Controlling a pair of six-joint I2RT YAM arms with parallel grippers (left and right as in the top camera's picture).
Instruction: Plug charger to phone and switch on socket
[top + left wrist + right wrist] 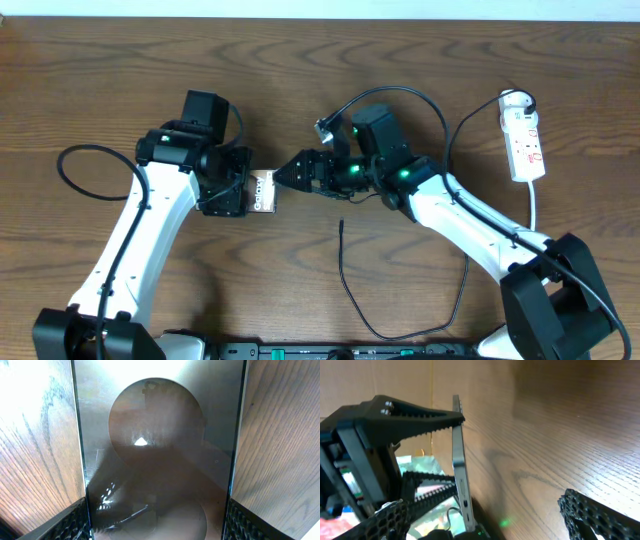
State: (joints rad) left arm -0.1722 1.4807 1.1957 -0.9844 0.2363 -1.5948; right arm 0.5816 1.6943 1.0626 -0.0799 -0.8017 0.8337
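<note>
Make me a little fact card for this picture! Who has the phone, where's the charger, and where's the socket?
phone: gripped by its side edges in the left gripper
left gripper: shut on the phone
right gripper: open and empty, pointing at the phone's free end
charger: lying loose on the table, plug tip not in the phone
socket: white strip at the far right of the table, no gripper near it
job so far: charger not yet plugged into the phone
</note>
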